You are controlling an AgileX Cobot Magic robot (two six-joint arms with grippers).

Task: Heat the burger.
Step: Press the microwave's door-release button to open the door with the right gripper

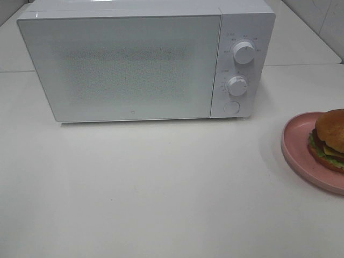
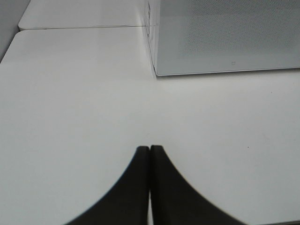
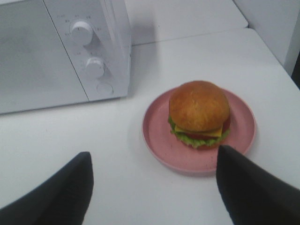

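- Microwave [image 1: 134, 64], upper left of the exterior frame: smooth white casing, plastic-looking; the door is glossy, with a fine dotted mesh under the surface
- Its knobs [image 1: 244, 52]: smooth white plastic, satin finish
- Bench [image 1: 161, 188]: white, smooth, with a faint sheen
- Plate [image 1: 298, 148], right edge of that frame: pink, matt, smooth
- Burger [image 1: 329, 138]: brown bun, dull and finely rough; crinkled lettuce
- Left tool [image 2: 149, 149] and right tool [image 3: 154, 152]: black, matt, smooth

White microwave [image 1: 134, 64] with dotted door, pink plate [image 3: 164, 136], brown-bunned burger [image 3: 199, 110] showing green lettuce, yellow cheese
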